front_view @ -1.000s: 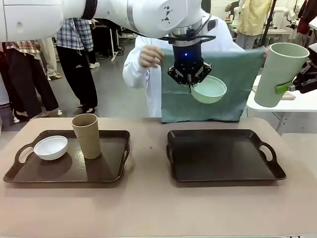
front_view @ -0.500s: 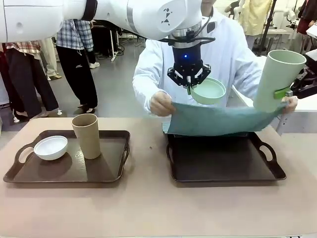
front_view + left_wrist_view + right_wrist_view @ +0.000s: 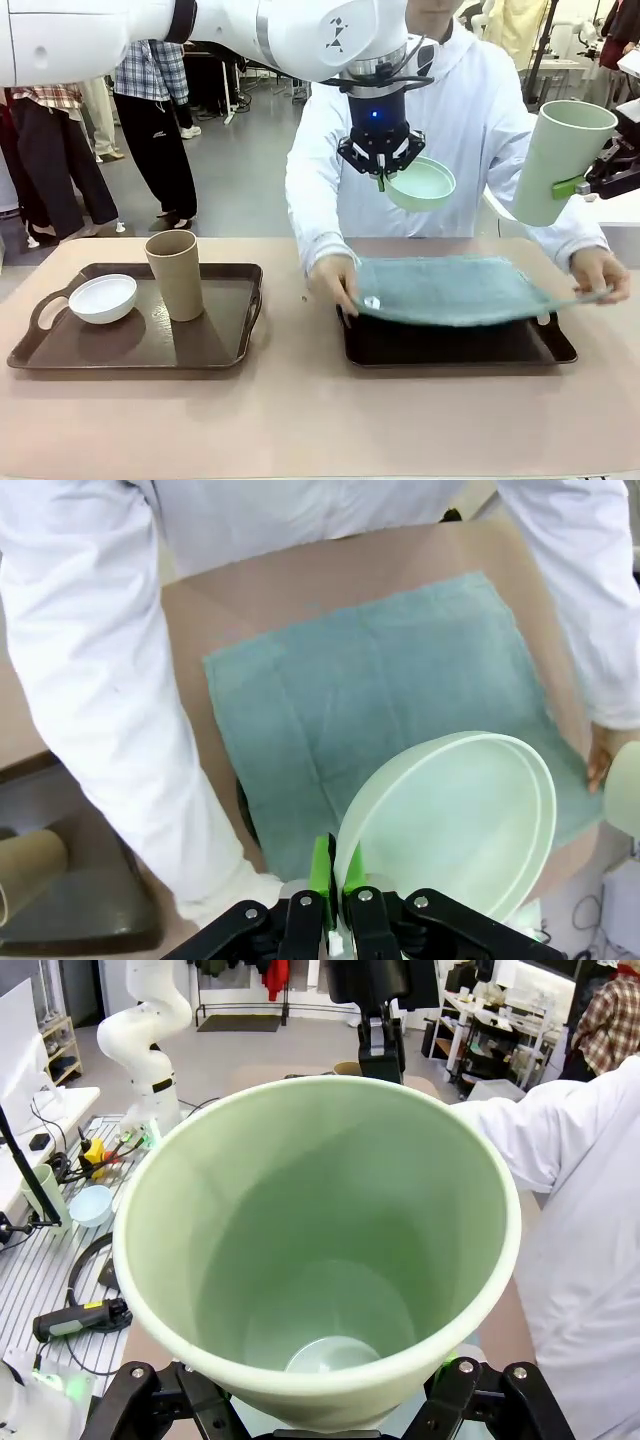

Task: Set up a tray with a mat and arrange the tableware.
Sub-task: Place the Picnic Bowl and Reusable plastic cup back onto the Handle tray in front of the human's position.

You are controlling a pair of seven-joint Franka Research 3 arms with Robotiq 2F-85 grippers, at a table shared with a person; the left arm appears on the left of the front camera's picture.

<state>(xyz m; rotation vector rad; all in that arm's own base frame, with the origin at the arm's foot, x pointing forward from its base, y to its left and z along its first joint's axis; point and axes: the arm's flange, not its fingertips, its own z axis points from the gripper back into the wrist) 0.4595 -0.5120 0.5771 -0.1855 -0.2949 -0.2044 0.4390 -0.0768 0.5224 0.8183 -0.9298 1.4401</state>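
A: Which step?
B: A person [image 3: 490, 100] lays the mat [image 3: 450, 290] over the right-hand tray [image 3: 450, 347]. The left claw [image 3: 381, 181] pinches the mint bowl [image 3: 424, 184] and the right claw [image 3: 568, 186] clasps the mint tumbler [image 3: 558, 150], both aloft.
A: Next?
B: Likely set them on it.

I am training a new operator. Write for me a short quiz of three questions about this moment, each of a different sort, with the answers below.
1. Which two things stand on the left tray?
2. True or false: the left arm's jaws pinch the rim of the mint green bowl, which hangs in the air.
3. The person's hands hold the teal mat over: A the right tray; B the left tray; C the floor.
Key: 1 the white bowl and the tan tumbler; 2 true; 3 A.
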